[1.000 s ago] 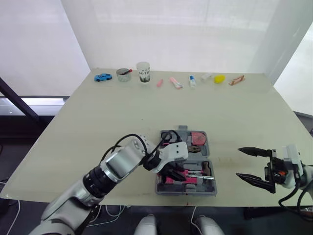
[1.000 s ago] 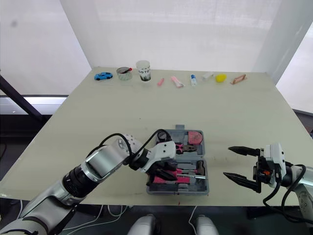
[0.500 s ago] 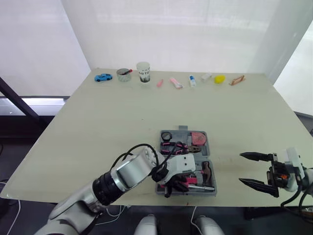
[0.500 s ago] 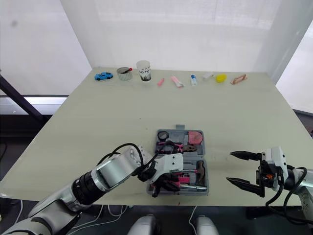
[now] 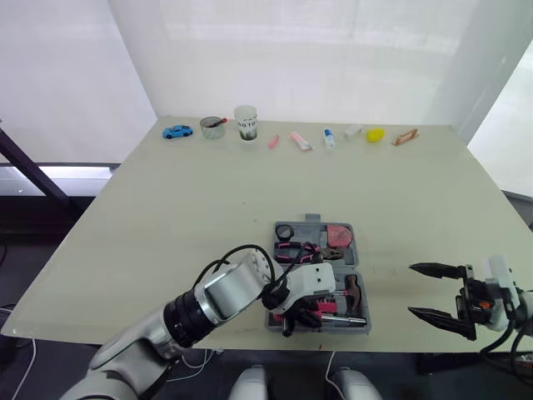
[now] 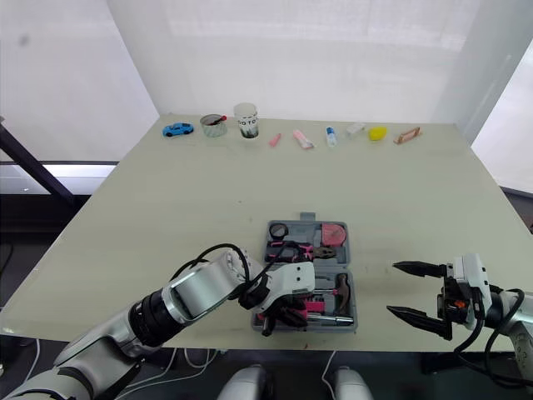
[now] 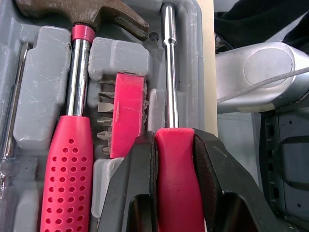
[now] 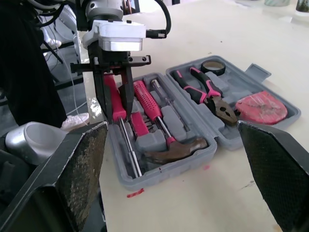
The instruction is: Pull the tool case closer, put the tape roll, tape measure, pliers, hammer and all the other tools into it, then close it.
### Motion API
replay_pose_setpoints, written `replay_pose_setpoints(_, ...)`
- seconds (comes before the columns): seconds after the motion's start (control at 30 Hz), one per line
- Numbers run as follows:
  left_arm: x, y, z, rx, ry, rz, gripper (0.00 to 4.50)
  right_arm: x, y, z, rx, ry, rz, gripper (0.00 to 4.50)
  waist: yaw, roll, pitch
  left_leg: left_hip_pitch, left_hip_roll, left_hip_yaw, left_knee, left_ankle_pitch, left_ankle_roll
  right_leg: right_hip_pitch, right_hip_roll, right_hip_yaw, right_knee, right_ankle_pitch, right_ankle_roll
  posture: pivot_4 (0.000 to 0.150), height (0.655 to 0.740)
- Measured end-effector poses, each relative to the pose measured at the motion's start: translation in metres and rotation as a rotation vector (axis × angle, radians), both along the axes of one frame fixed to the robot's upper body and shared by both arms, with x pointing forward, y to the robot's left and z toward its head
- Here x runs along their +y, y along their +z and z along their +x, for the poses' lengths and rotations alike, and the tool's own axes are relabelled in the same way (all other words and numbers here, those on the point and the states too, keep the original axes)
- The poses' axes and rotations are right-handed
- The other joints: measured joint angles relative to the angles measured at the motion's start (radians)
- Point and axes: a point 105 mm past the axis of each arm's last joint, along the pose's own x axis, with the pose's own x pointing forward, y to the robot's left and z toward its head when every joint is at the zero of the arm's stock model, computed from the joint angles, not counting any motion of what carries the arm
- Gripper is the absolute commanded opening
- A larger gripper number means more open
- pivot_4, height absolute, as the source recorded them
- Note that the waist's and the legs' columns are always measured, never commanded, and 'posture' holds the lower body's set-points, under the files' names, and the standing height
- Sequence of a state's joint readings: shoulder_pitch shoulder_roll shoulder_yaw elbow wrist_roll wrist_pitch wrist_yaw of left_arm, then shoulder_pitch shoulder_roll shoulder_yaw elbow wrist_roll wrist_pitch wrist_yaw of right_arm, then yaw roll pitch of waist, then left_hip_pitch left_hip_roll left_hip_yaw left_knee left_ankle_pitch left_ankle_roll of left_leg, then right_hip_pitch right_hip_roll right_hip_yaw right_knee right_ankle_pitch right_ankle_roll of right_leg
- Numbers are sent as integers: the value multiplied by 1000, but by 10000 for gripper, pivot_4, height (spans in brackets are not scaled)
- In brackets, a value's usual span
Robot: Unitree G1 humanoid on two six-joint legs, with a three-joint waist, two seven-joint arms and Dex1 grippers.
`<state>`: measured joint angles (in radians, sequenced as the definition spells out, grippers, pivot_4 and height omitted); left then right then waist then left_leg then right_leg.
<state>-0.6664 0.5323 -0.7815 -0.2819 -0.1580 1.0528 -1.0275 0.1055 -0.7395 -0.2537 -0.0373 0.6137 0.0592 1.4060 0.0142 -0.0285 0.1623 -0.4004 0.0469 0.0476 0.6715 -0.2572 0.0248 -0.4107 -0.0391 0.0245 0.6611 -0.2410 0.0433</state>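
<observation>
The grey tool case [image 5: 311, 222] lies open near the table's front edge. Its far half holds the tape roll [image 5: 284, 231], pliers [image 5: 298, 248] and red tape measure [image 5: 338, 235]. The hammer [image 7: 77, 111] and a pink bit holder [image 7: 126, 113] lie in the near half. My left gripper [image 5: 297, 312] is at the case's front left, shut on the pink handle of a screwdriver [image 7: 169, 92] whose shaft lies in the frontmost slot. My right gripper [image 5: 433, 292] hovers open over the table, right of the case, with nothing in it.
Small items line the table's far edge: a blue toy car [image 5: 175, 132], a tin [image 5: 211, 127], a paper cup [image 5: 244, 122], pink tubes and a yellow object [image 5: 374, 134]. The table's front edge runs just below the case.
My left gripper has lowered over the case's near half, bringing the pink screwdriver down into the front slot. The right gripper has drifted slightly right.
</observation>
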Motion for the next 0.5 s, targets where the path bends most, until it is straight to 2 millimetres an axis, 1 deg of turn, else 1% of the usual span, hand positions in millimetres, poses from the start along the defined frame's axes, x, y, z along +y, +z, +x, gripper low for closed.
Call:
replay_pose_setpoints(0.13, -5, 0, -6, 27, -20, -18, 44364, 0, 0, 0, 1, -2, 0, 45000, 0, 0, 0, 0, 0, 0, 1, 0, 0, 0, 0, 1, 0, 0, 0, 1500, 7400)
replay_pose_setpoints(0.23, -6, 2, -8, 32, -24, -25, 44364, 0, 0, -1, -4, -2, -1, 45000, -1, 0, 0, 1, 0, 0, 1, 0, 0, 1, 0, 1, 1, 0, 0, 1500, 7400)
replay_pose_setpoints(0.33, -2, 5, -3, 23, -1, -33, 44364, 0, 0, -1, -10, -2, -3, 45000, -3, 0, 0, 1, 0, 0, 1, 0, 0, 0, 1, 1, 1, 0, 0, 1500, 7400)
replay_pose_setpoints(0.5, 3, 28, 11, -7, 29, -112, 44364, 0, 0, -1, -17, -1, -5, 45000, -2, 0, 0, 0, 0, 0, 1, 0, 0, 0, 1, 1, 1, 0, 0, 1500, 7400)
